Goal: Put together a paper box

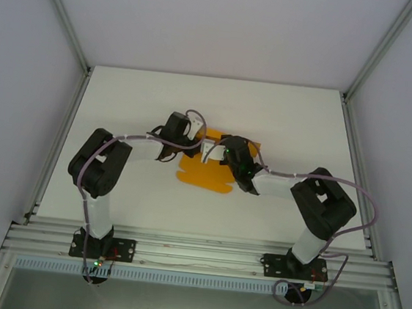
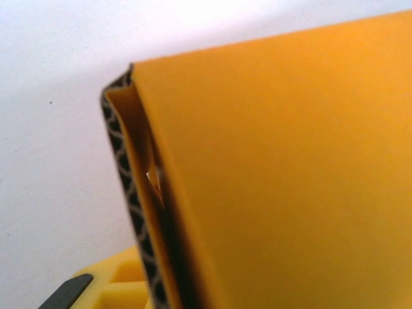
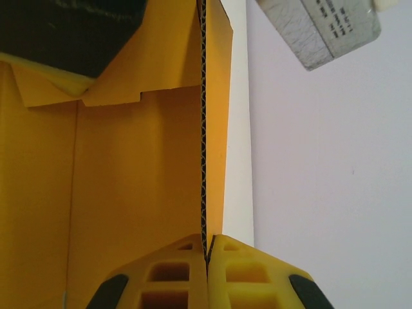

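The right hand (image 3: pixel 206 255) pinches a raised wall of the orange paper box (image 1: pixel 202 175) on the surface (image 1: pixel 138 96). The left hand (image 1: pixel 202 149) is close against the box (its grip I cannot tell).

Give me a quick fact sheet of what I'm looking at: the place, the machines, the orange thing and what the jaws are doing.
Place: white table inside a pale walled booth
Machines: left arm and right arm, both reaching to the middle
Object: orange cardboard box, partly folded, lying between the arms
Right jaws: shut on the edge of a raised box wall
Left jaws: close against a folded flap; grip cannot be told
Stage: box not yet finished
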Available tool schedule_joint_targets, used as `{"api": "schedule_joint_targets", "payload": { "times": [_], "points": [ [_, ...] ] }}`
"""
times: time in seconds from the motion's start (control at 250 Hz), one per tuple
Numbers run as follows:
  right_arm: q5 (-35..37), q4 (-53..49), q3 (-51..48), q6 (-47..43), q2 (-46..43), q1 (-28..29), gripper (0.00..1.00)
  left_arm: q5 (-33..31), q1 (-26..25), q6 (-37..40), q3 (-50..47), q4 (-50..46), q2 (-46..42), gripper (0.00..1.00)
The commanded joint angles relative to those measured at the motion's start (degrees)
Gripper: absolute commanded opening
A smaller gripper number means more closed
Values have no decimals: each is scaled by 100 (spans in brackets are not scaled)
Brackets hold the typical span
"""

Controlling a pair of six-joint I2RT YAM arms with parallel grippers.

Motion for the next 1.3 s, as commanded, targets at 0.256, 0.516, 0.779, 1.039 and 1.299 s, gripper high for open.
{"api": "schedule_joint_targets", "payload": {
  "times": [0.256,0.516,0.779,1.039,1.299],
  "points": [
    [-636,-1034,-219,280,158,78,0,334,-91,193,-285,908,-146,38],
    [-535,-338,-392,103,-45,-10,0,223,-56,453,-689,599,-735,41],
    [-408,-249,-414,-145,-252,-45,0,818,359,236,-1093,796,-1129,50],
    [-446,-122,-223,81,-88,-53,0,1517,390,295,-771,304,-677,49],
    [-462,-10,-180,-319,-281,-104,0,1361,404,626,-732,-108,-829,53]
  ]
}}
